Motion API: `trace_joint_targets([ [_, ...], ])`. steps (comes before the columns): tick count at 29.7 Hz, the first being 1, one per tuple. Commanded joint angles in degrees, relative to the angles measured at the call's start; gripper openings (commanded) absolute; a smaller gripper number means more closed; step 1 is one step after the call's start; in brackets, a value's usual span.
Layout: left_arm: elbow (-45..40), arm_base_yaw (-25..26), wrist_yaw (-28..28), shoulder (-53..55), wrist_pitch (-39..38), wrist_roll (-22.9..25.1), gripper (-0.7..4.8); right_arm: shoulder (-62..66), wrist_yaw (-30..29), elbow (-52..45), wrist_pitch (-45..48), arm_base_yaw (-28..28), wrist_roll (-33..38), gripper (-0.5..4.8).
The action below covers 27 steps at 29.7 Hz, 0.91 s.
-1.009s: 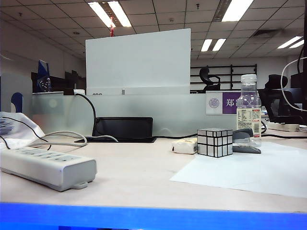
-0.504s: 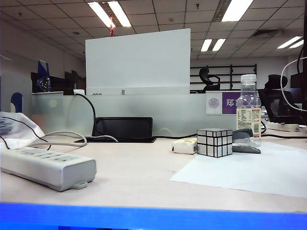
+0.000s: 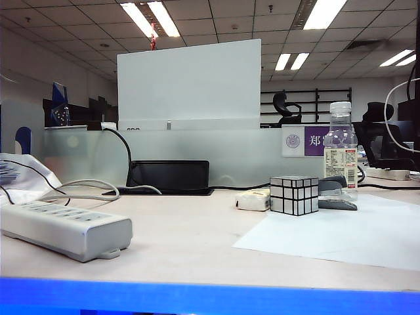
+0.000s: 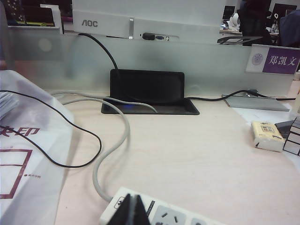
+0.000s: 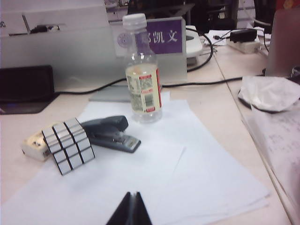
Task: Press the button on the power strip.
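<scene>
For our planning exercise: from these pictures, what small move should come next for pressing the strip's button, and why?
Probably lower the left hand toward the power strip. Its closed tips sit well above the strip and still short of it. The right hand is over paper, far off.

you're looking at an open-plan office: panel ceiling lights [image 3: 149,18], a frosted glass divider [image 3: 197,154] with a purple name plate [image 4: 273,59], a monitor [image 3: 189,84] behind it, office chairs [image 3: 286,105] farther back, a stapler [image 5: 108,132] and paper sheets [image 5: 187,173] on the surface [image 3: 190,236].
</scene>
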Motion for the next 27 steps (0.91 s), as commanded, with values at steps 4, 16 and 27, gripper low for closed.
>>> trace_joint_targets([
  [4,0.07,0.0,0.31,-0.07,0.42,0.17,-0.05,-0.07,0.11,-0.04,3.54,0.04,-0.28,0.0],
  [16,0.07,0.0,0.31,-0.07,0.37,0.22,-0.05,-0.07,0.07,-2.29,6.88,0.04,-2.56,0.0],
  [27,0.07,0.0,0.31,-0.07,0.37,0.22,-0.05,-0.07,0.09,-3.06,6.97,0.04,-2.58,0.0],
])
